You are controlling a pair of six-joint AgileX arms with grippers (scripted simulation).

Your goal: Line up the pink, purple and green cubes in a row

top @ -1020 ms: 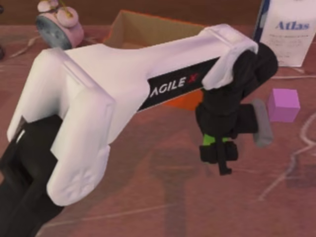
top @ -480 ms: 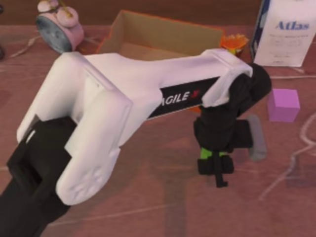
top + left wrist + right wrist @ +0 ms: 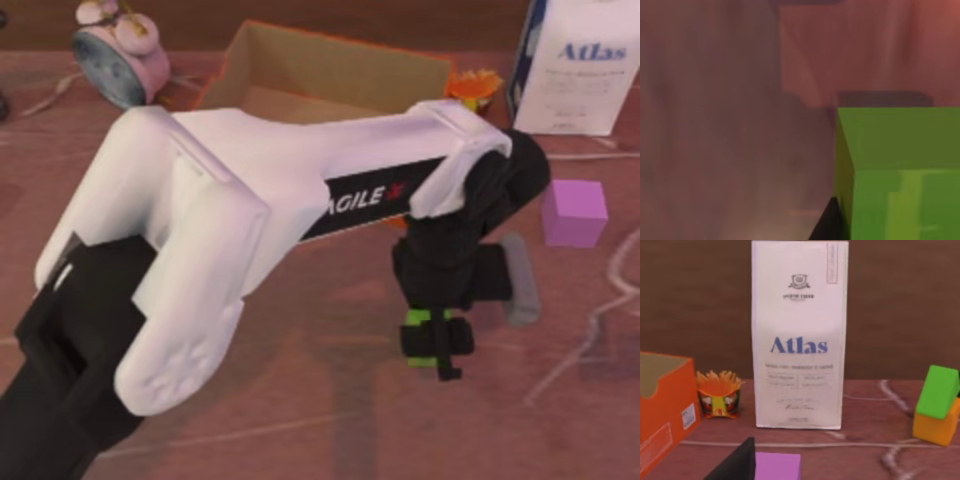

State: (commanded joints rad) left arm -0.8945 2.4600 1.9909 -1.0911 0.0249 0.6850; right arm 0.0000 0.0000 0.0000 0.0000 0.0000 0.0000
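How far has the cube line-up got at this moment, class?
Nothing looks lined up yet. The left end effector has let go of the green cube near the table's middle. The purple cube sits apart to the right, beside the Atlas bag. The pink cube is out of sight. Left: placing all three in a row.
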